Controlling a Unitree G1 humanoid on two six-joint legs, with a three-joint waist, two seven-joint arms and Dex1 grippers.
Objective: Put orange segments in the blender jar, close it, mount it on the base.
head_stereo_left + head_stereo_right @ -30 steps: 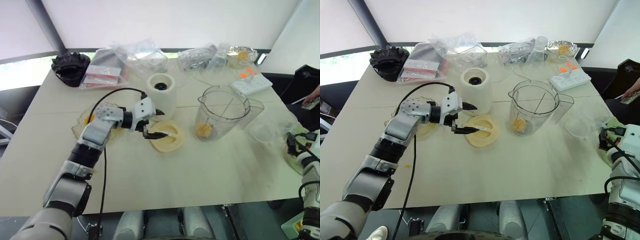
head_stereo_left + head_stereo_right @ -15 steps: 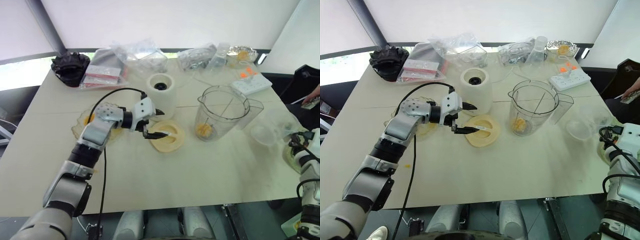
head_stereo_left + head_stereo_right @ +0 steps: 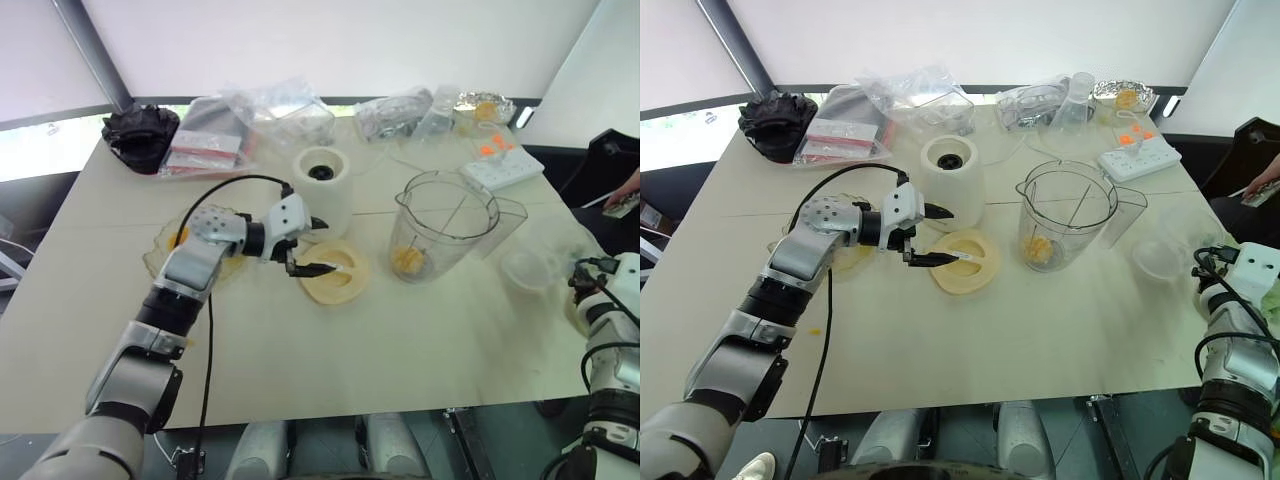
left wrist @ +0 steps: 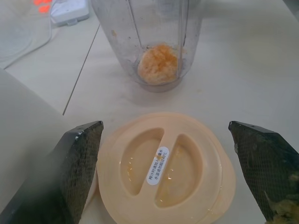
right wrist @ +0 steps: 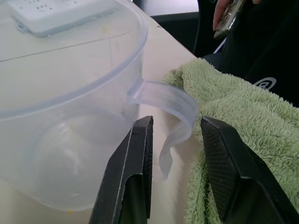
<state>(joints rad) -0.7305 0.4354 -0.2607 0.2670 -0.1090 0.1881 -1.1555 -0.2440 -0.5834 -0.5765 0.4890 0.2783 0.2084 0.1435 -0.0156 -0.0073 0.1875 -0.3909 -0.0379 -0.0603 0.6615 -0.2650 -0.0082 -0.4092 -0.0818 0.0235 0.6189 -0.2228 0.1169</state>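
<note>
The table (image 3: 300, 380) carries jar (image 3: 445, 235), base (image 3: 323, 190), lid (image 3: 335, 272).

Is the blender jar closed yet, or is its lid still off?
Still off. The blender jar stands upright with an open mouth, orange segments at its bottom; the lid lies flat on the table beside the base.

The small white sticker (image 4: 158, 166) on the cream lid (image 4: 161, 170) carries print too small to read

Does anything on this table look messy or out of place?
A little. The cream lid lies flat on the table, off the blender jar, which stands beside the base, not on it. Tiny orange bits lie near my left arm.
</note>
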